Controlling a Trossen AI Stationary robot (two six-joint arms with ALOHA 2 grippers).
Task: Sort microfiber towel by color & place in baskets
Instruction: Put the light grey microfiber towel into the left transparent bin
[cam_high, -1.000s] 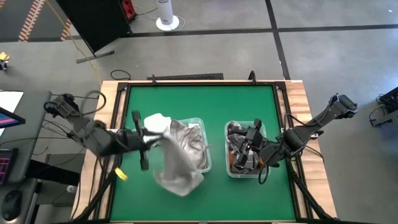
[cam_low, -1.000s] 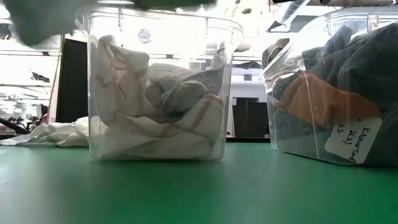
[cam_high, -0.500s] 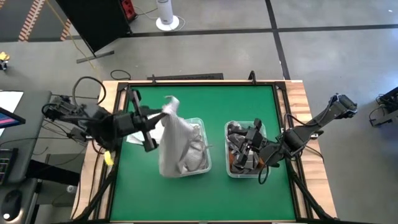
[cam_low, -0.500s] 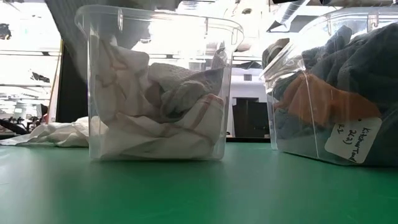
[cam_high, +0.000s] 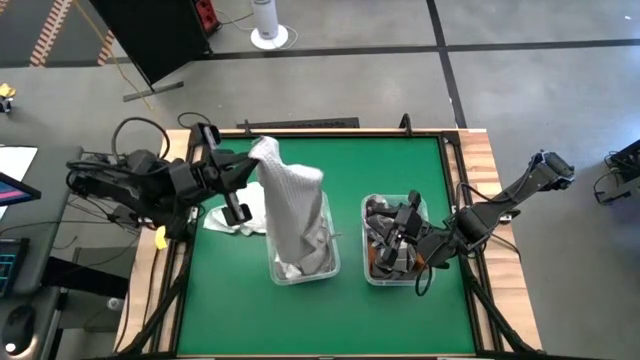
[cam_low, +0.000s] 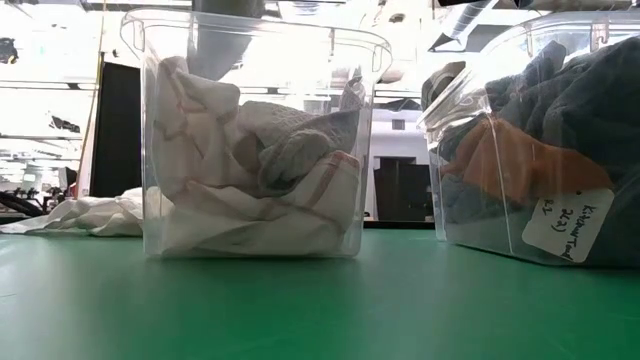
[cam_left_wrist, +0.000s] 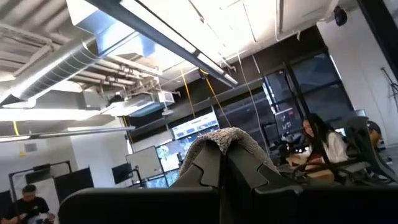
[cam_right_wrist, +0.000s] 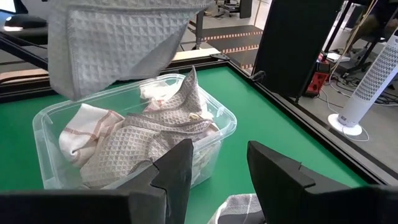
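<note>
Left gripper (cam_high: 243, 178): raised near the table's far-left corner, jaws clamped on the top corner of a pale grey waffle-weave towel (cam_high: 290, 205); the cloth hangs long, its lower end in the air above the left basket, a clear rectangular plastic tub (cam_high: 328, 262), presumably lifted high so its length clears the rim

Left basket contents: white and light grey towels, some with red stripes (cam_right_wrist: 127, 146)

White crumpled towel (cam_high: 235, 218): lying on the green table mat (cam_high: 400, 165) beside the left basket, unsorted

Right gripper (cam_high: 398, 245): resting low over the right clear plastic basket (cam_high: 368, 275), fingers (cam_right_wrist: 177, 165) parted with nothing between them, apparently waiting

Right basket contents: dark grey towels, one orange patch (cam_low: 515, 160)
</note>
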